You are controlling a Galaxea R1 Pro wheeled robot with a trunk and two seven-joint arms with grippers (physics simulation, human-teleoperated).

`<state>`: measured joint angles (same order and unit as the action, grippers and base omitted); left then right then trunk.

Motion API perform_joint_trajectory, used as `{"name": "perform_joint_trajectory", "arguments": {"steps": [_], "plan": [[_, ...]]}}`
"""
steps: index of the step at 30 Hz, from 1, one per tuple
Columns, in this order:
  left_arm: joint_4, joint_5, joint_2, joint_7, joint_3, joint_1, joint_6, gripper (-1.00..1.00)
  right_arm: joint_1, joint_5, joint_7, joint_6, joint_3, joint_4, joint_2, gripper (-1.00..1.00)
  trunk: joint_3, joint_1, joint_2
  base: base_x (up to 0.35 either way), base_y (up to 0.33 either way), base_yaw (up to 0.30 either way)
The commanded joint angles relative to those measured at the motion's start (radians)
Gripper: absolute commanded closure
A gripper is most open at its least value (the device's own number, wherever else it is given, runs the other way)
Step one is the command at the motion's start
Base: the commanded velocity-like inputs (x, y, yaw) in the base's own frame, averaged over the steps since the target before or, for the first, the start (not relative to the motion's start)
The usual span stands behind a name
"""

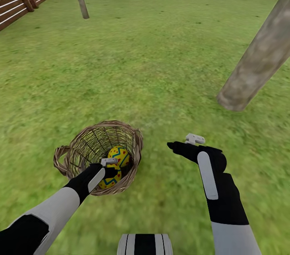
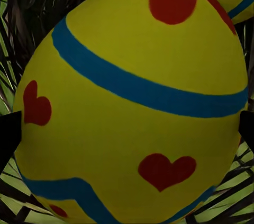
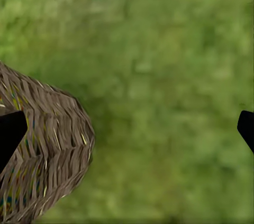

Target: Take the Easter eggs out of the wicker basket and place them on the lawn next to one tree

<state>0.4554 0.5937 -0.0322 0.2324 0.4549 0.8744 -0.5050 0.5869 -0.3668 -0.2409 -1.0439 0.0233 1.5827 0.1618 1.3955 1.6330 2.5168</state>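
Left end effector (image 1: 108, 169) down inside wicker basket (image 1: 131, 136) on lawn (image 1: 161, 58), fingers spread either side of an Easter egg (image 2: 132, 113), not clamped. Second egg (image 1: 119, 154) just beyond. Right end effector (image 3: 127, 128) released, over grass right of basket. Tree (image 1: 257, 62) far right.

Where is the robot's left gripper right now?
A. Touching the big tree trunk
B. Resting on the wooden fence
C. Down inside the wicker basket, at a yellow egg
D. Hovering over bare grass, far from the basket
C. The head view shows the left gripper reaching into the wicker basket, and the left wrist view has a yellow egg close between its fingertips.
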Motion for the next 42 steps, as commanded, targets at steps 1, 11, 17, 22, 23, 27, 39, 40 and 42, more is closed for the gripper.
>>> {"name": "perform_joint_trajectory", "arguments": {"steps": [1,11,17,22,23,27,39,40,42], "plan": [[0.002,0.008,-0.002,0.009,0.008,0.0,-0.004,-1.0,0.001,-0.011,-0.009,-0.003,0.001,0.001,0.001,-1.0,0.001,0.0,0.0,0.0,0.0,0.0],[0.002,0.007,-0.002,0.01,0.007,0.0,-0.004,-1.0,0.001,-0.011,-0.009,-0.003,0.001,0.001,0.001,-1.0,0.009,0.001,0.001,0.0,0.0,0.0],[0.002,0.007,-0.002,0.01,0.007,0.0,-0.004,-1.0,0.001,-0.011,-0.009,-0.003,0.001,0.001,0.001,-1.0,0.009,0.001,0.001,0.0,0.0,0.0],[0.002,0.007,-0.002,0.01,0.007,0.0,-0.004,-1.0,0.001,-0.011,-0.009,-0.003,0.001,0.001,0.001,-1.0,0.009,0.001,0.001,0.0,0.0,0.0],[0.002,0.007,-0.002,0.01,0.007,0.0,-0.003,-1.0,0.001,-0.011,-0.009,-0.003,0.001,0.001,0.001,-1.0,0.009,0.001,0.001,0.0,0.0,0.0],[0.002,0.007,-0.002,0.01,0.007,0.0,-0.003,-1.0,0.001,-0.011,-0.009,-0.003,0.001,0.001,0.001,-1.0,0.009,0.001,0.001,0.0,0.0,0.0],[0.002,0.008,-0.002,0.01,0.007,0.0,-0.003,1.0,0.001,-0.011,-0.009,-0.003,0.001,0.001,0.001,-1.0,0.009,0.001,0.001,0.0,0.0,0.0],[0.002,0.008,-0.002,0.008,0.007,0.0,-0.003,1.0,0.001,-0.011,-0.009,-0.003,0.001,0.001,0.001,-1.0,0.009,0.001,0.001,0.0,0.0,0.0],[0.002,0.008,-0.002,0.005,0.006,0.0,-0.003,1.0,0.001,-0.011,-0.009,-0.003,0.001,0.001,0.001,-1.0,0.009,0.001,0.001,0.0,0.0,0.0]]}}
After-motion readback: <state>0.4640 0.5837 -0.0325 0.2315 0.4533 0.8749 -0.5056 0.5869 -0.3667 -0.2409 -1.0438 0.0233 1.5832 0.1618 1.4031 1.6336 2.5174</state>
